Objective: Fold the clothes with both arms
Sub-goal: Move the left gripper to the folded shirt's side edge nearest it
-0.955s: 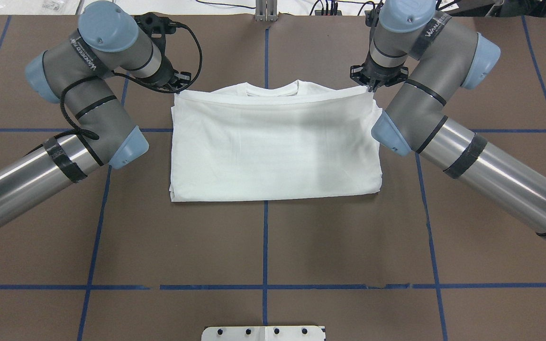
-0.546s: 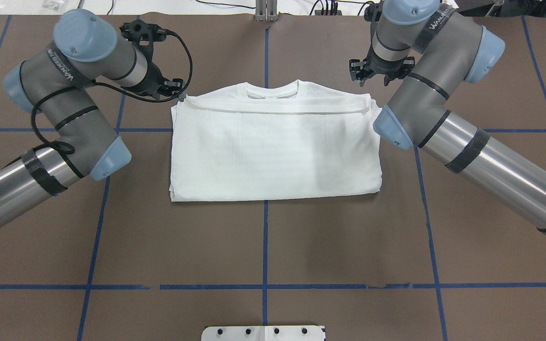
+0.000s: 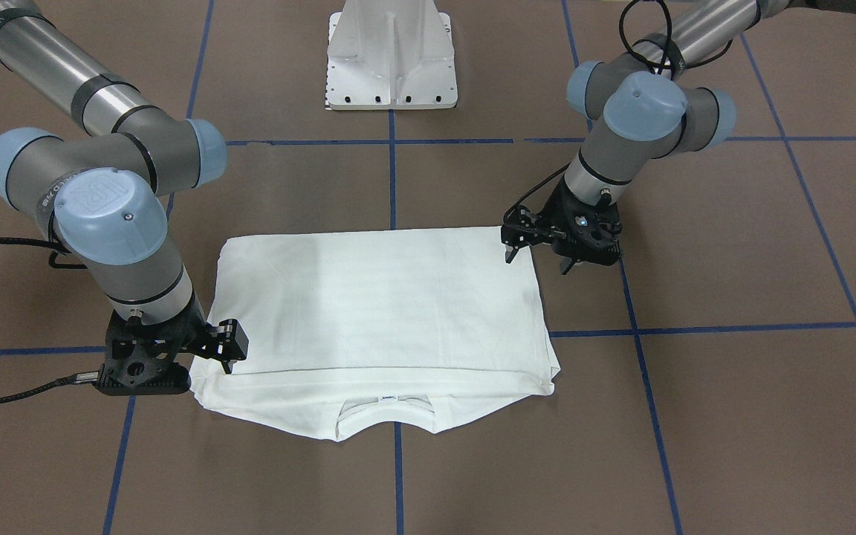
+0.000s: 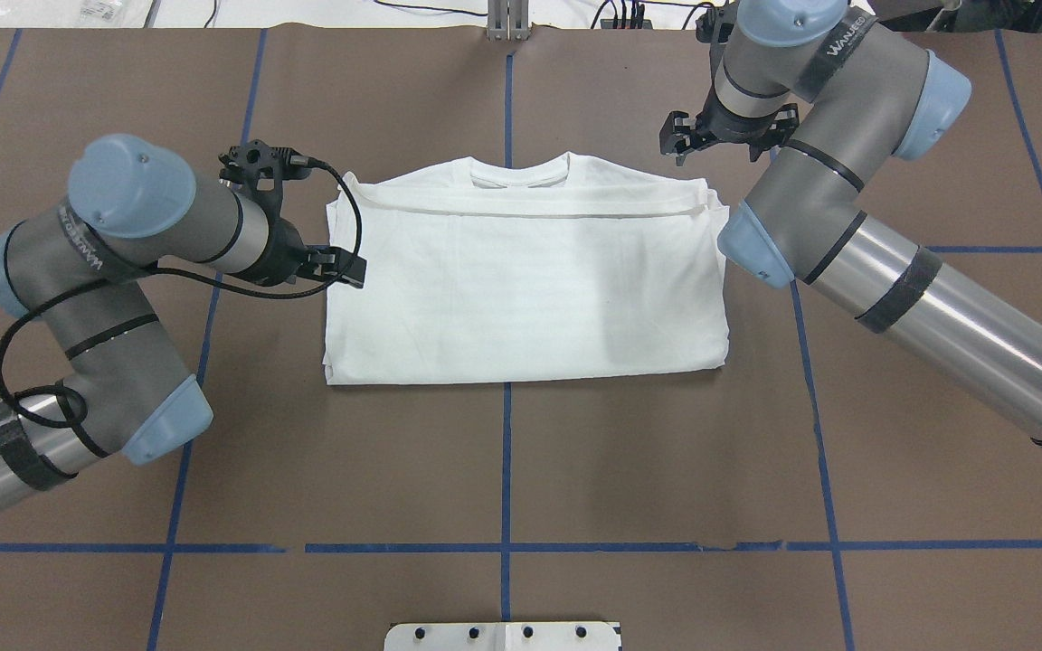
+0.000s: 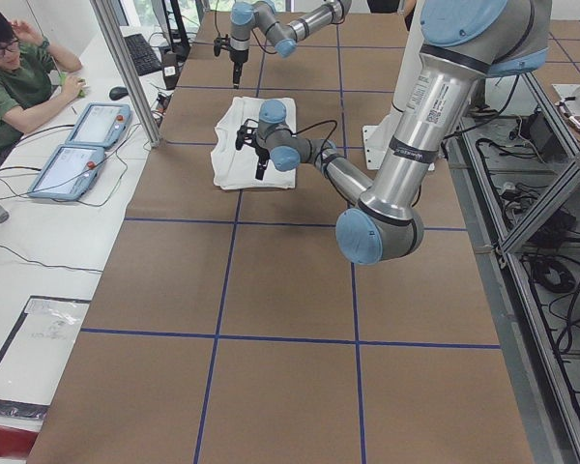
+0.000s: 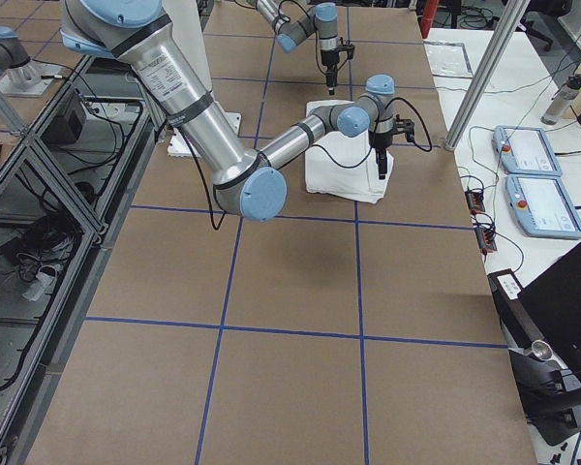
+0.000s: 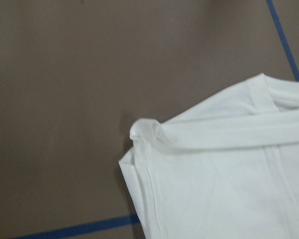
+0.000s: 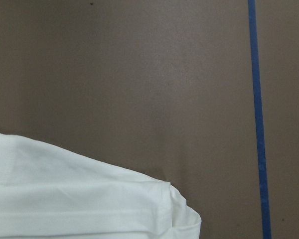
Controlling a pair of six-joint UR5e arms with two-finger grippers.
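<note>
Since the hem is dropped, the shirt (image 4: 521, 289) lies halved; left gripper (image 3: 537, 258) and right gripper (image 4: 714, 149), jaws spread wide and empty, have drawn clear.

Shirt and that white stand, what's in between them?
Only bare brown table with blue tape lines lies between shirt and stand, in the overhead view.
</note>
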